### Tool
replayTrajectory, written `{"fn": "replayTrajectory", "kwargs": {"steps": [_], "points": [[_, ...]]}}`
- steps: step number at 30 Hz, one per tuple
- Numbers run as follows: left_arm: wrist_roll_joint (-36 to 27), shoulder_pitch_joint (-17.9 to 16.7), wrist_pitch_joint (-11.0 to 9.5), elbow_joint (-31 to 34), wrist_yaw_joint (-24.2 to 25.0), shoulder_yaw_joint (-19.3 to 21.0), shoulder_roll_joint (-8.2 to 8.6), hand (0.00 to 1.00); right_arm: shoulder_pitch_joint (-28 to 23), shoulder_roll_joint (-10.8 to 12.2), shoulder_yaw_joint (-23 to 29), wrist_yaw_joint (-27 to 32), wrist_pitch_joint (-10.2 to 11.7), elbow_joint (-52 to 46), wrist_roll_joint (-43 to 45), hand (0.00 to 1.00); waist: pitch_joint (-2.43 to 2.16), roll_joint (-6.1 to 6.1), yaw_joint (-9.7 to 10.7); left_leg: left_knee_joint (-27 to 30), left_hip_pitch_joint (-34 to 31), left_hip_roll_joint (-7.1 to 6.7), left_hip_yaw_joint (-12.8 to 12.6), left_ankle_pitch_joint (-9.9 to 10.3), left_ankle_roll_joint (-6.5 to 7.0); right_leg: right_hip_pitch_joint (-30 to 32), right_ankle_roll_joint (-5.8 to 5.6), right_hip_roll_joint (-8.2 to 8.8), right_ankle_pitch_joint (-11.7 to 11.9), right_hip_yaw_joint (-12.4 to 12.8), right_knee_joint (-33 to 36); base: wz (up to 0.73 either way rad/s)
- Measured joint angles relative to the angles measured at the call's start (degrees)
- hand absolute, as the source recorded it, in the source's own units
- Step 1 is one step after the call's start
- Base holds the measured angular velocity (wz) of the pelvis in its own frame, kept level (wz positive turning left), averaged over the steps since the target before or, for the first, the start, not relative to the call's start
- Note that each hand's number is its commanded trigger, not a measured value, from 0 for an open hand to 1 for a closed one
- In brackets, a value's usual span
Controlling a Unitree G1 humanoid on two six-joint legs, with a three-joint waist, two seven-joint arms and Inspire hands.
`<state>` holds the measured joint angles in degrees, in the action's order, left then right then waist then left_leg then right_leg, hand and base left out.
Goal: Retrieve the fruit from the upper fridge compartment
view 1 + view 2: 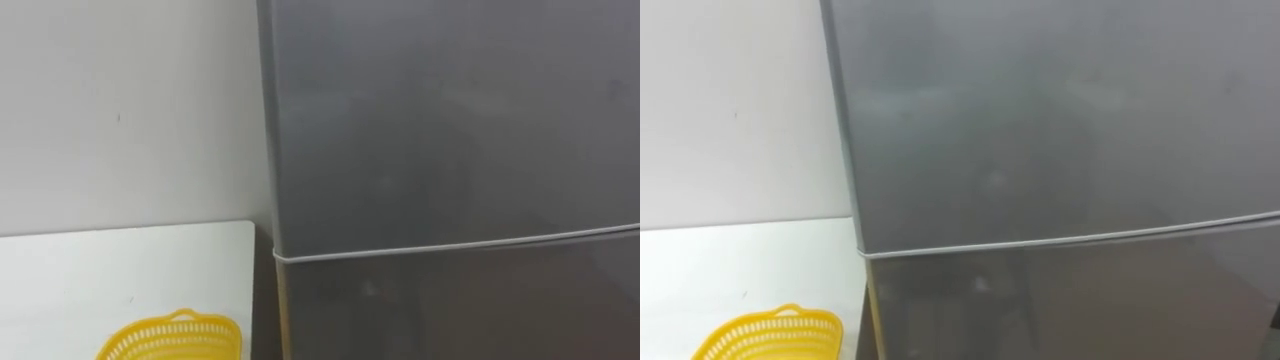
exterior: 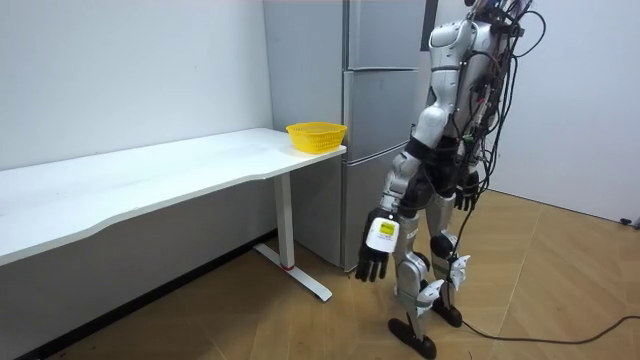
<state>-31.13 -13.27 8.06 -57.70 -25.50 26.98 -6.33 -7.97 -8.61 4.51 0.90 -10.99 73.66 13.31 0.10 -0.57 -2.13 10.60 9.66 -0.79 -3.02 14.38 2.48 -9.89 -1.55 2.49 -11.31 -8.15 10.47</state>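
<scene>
**A:** Left eye view first. What do you see?

**B:** The fridge point(image 1: 560, 180). Its upper door point(image 1: 450, 120) is a flat panel of dull grey metal, and it is shut. A thin pale seam point(image 1: 450, 247) separates it from the lower door point(image 1: 460, 310). I judge that whatever is to be fetched sits behind that upper panel. At lower left, a yellow basket point(image 1: 170, 340) of plastic lattice rests on the smooth white tabletop point(image 1: 120, 270).

**A:** And the room view?

**B:** The robot stands upright, right of centre, facing the fridge. Its arms hang down, I'd say because nothing is grasped yet. The left hand point(image 2: 372, 245) dangles at lower centre, loosely straight and empty. The right hand point(image 2: 466, 192) is half behind the hip, but it is open.

**A:** Right eye view?

**B:** The same shut doors. The basket, at lower left, probably waits beside the fridge to receive the item.
</scene>
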Motion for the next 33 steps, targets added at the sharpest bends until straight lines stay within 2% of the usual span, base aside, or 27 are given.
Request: {"fn": "replayTrajectory", "kwargs": {"steps": [1,4,5,7,9,11,13,15,18,22,25,28,30,33], "points": [[-1.21,-0.11,-0.5,1.21,-1.14,0.39,-0.06,0.0,-0.03,-0.04,0.45,0.18,0.2,-0.02,0.01,0.0,0.01,-0.03,-0.03,-0.01,-0.01,0.01,0.0,0.0,-0.01,0.01,0.0,0.0,0.0,-0.03,0.01,0.0],[-3.7,0.14,-4.61,7.23,-7.85,1.75,-0.11,0.0,-0.13,-0.24,1.39,0.85,1.44,-0.55,-0.05,0.0,-0.03,-0.19,-0.2,-0.2,-0.15,0.03,0.0,-0.05,-0.07,0.38,0.02,-0.04,-0.02,0.1,0.19,-0.01],[-3.64,0.35,-4.86,8.31,-8.94,2.04,-0.13,0.0,-0.17,-0.24,1.38,0.96,1.67,-0.67,0.02,0.0,-0.18,-0.43,-0.1,-0.22,-0.21,0.03,-0.04,-0.06,-0.08,0.45,0.03,-0.05,-0.01,0.11,0.17,0.0],[-3.63,0.44,-5.45,13.65,-12.55,2.18,-0.12,0.0,-0.15,-0.24,1.38,1.05,2.16,-0.94,0.51,0.0,-0.35,-0.31,-0.15,-0.17,-0.6,0.02,0.02,-0.08,-0.09,0.87,0.03,-0.06,-0.01,0.08,0.2,0.0],[-3.57,0.51,-8.33,21.04,-17.02,2.13,-0.14,0.0,-0.21,-0.31,1.45,1.7,3.11,-1.79,0.8,0.0,-0.44,-0.28,-0.13,-0.16,-0.92,0.02,0.05,-0.08,-0.1,1.22,0.04,-0.06,-0.01,0.06,0.17,0.0],[-3.41,0.55,-9.73,27.5,-20.74,2.16,-0.15,0.0,-0.73,-0.31,1.45,2.49,4.05,-3.07,0.78,0.0,-0.45,-0.3,-0.21,-0.18,-0.93,0.0,0.07,-0.09,-0.09,1.32,0.04,-0.06,0.0,0.1,0.13,0.0],[-1.68,1.67,-11.17,32.01,-23.8,2.17,-0.73,0.0,-1.66,-0.22,1.38,3.43,4.81,-4.06,0.6,0.0,-0.53,-0.45,-0.95,-0.29,-0.6,-0.02,0.14,-0.1,-0.09,0.95,0.03,-0.08,0.0,-0.08,0.1,0.0],[-0.17,2.16,-12.06,39.27,-27.79,2.14,-1.89,0.0,-2.71,-0.01,1.37,4.24,5.33,-4.91,0.53,0.0,-0.61,-0.65,-1.39,-0.31,-0.29,-0.01,0.4,-0.09,-0.09,0.81,0.04,-0.1,0.0,-0.51,0.09,0.0],[2.88,2.39,-14.53,45.2,-30.52,2.18,-3.37,0.0,-2.83,0.06,1.25,4.59,5.76,-4.92,0.49,0.0,-0.6,-1.03,-1.46,-0.54,-0.22,-0.02,0.43,-0.09,-0.09,0.77,0.03,-0.09,0.0,-0.48,0.09,0.0],[7.61,2.41,-14.96,52.9,-33.14,2.18,-3.5,0.0,-2.99,0.09,1.19,4.71,6.42,-4.89,0.31,0.0,-0.51,-1.36,-1.41,-0.6,-0.19,-0.07,0.53,-0.09,-0.08,0.84,0.03,-0.06,-0.01,-0.58,0.03,0.0],[14.23,2.45,-15.58,58.2,-33.99,2.2,-3.52,0.0,-3.59,0.08,1.16,5.0,7.14,-4.88,0.41,0.0,-0.46,-1.53,-1.31,-0.66,-0.17,-0.06,0.9,-0.09,-0.08,0.89,0.02,-0.14,-0.02,-0.39,0.06,0.0],[18.07,2.64,-15.7,66.33,-34.4,2.34,-3.87,0.0,-3.95,0.07,0.64,4.48,7.39,-4.82,0.2,0.0,-0.39,-1.43,-1.37,-0.8,-0.22,-0.02,1.66,-0.08,-0.09,0.94,0.02,-0.28,-0.02,-0.56,0.02,0.0],[20.18,2.65,-17.27,72.19,-34.37,2.97,-4.23,0.0,-4.79,0.05,0.69,4.28,7.43,-4.71,0.08,0.0,-0.33,-1.47,-1.4,-0.82,-0.21,0.03,1.7,-0.08,-0.09,0.92,0.02,-0.3,-0.02,-0.6,0.02,0.0],[20.73,2.65,-18.12,77.77,-33.33,4.19,-4.4,0.0,-5.12,0.03,0.7,3.43,7.85,-4.47,0.09,0.0,-0.25,-1.59,-1.31,-0.84,-0.23,-0.05,1.7,-0.08,-0.1,0.71,0.03,-0.31,-0.01,-0.56,-0.56,-0.01]]}}
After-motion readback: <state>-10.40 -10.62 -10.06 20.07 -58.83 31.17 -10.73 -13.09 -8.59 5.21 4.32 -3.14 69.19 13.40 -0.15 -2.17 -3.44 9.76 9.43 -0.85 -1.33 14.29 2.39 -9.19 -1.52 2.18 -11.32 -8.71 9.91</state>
